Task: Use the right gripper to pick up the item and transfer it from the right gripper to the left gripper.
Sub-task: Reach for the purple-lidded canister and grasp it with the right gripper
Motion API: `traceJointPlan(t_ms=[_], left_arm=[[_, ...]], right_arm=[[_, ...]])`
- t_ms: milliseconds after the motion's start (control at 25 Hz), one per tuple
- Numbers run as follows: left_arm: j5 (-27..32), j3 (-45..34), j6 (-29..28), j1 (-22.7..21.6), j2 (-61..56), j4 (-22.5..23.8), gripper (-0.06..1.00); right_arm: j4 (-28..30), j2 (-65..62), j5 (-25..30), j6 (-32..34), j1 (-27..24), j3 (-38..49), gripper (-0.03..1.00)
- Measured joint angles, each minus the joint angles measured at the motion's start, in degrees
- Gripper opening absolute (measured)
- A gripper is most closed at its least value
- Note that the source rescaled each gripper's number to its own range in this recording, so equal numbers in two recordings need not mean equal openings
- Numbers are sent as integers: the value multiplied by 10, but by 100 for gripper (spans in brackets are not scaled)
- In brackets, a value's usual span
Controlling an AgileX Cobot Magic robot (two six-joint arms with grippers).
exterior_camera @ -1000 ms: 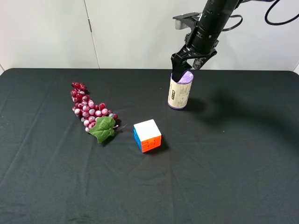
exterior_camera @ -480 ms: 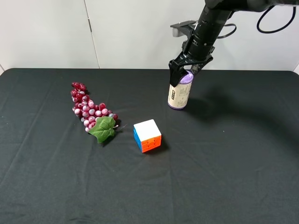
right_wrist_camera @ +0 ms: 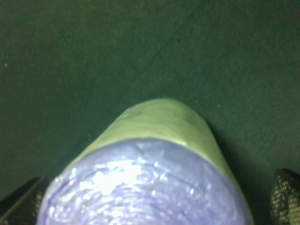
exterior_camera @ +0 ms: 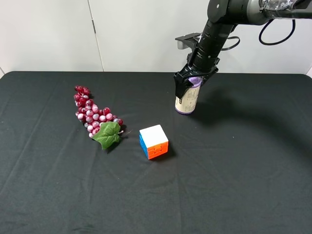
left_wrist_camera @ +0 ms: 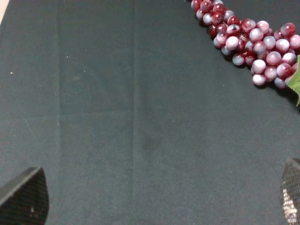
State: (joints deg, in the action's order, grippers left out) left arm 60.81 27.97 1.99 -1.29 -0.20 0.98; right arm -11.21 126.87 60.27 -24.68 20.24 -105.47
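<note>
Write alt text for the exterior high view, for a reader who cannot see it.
The open right claw straddles the purple top of a canister standing upright on a black table. A cube sits nearer the camera, and red grapes with a leaf lie further left.

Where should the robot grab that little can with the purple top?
Around its upper side walls, coming down from above. The can stands upright on the table, round and narrow, clear of the cube, so the open jaws of the right gripper fit either side.
</note>
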Motion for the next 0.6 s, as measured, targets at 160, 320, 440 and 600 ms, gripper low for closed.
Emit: traceJointPlan(t_ms=[160,320,440,600], left_arm=[[0,0,0,0,0,0,96],[0,0,0,0,0,0,96],[0,0,0,0,0,0,96],[0,0,0,0,0,0,96]], right_arm=[[0,1,-5,0,0,0,100],[0,1,-5,0,0,0,100],[0,1,-6,0,0,0,100],[0,1,-10,0,0,0,100]])
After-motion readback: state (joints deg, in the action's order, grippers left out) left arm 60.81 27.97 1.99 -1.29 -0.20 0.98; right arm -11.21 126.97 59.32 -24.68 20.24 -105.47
